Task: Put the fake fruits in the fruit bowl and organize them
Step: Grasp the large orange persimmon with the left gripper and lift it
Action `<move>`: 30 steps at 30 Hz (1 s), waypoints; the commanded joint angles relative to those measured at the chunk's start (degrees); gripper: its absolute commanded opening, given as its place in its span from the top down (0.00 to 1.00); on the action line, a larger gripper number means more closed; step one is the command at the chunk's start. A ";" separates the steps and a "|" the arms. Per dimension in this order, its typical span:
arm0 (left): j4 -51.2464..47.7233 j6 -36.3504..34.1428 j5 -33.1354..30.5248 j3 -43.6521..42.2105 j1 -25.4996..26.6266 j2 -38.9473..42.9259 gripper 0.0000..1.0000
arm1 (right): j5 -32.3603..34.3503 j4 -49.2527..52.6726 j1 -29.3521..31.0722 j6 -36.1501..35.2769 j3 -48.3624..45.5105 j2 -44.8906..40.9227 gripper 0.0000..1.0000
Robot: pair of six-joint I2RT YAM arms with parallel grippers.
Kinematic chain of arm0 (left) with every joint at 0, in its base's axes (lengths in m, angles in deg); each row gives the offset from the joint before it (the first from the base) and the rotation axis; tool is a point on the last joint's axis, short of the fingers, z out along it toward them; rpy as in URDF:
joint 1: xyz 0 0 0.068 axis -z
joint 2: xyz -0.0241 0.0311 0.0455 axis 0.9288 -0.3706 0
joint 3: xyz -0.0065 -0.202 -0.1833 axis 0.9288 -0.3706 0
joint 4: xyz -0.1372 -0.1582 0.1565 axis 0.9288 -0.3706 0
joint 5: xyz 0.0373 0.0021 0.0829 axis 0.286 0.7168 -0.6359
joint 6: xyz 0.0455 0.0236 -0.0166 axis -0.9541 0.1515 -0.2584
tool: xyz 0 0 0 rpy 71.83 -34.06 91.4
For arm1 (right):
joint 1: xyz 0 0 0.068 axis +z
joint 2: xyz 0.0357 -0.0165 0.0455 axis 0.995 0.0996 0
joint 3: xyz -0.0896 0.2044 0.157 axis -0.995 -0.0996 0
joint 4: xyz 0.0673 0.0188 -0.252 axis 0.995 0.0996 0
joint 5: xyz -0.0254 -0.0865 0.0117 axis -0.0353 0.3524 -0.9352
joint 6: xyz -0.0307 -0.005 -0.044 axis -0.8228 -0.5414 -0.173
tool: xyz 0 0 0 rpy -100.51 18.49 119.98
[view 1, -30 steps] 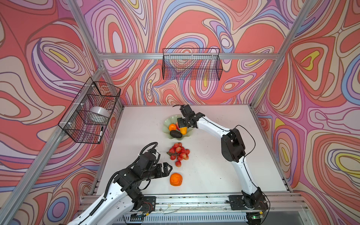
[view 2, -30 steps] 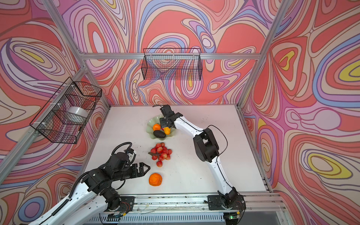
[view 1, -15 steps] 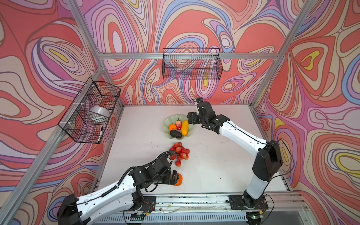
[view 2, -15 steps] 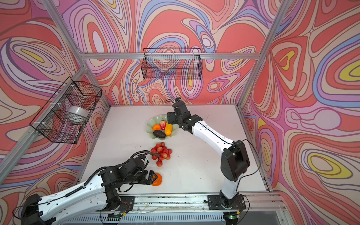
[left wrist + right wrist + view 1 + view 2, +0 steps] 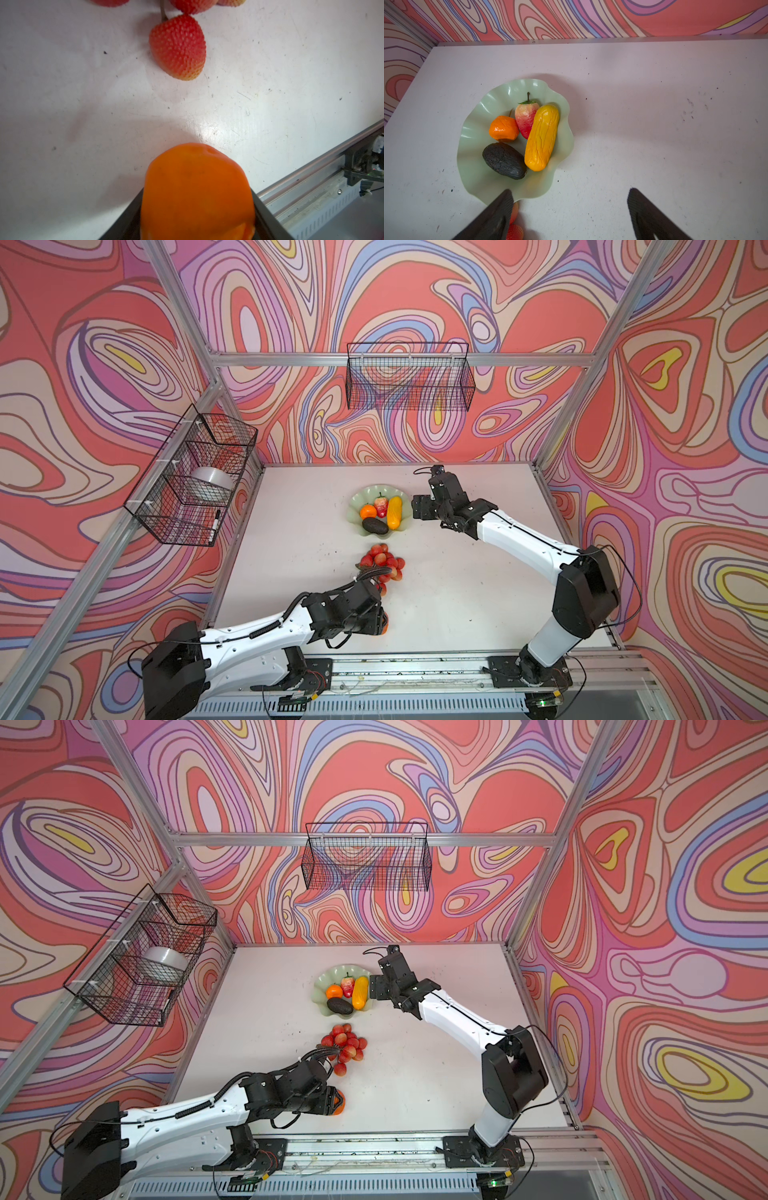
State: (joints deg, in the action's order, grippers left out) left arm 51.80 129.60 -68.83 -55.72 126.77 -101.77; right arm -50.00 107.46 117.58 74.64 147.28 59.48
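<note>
- We are gripping the orange fruit squarely in the left gripper.
- We are planning a lift over the grape bunch just ahead, toward the fruit bowl.

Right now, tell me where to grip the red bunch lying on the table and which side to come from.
Grip the red bunch across its middle, coming straight down from above: it lies flat on the table, tapering toward the near end, so pinching its two sides probably catches several berries.
</note>
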 commanded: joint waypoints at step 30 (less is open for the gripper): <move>3.09 -33.60 -0.82 50.26 -28.92 -46.02 0.37 | 1.07 3.33 -0.78 7.40 -21.79 -21.48 0.10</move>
State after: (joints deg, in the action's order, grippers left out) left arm 53.64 97.34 -70.95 -6.85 97.85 -146.36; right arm -49.61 110.32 116.99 81.46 126.01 39.04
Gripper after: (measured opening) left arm 0.630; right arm 0.902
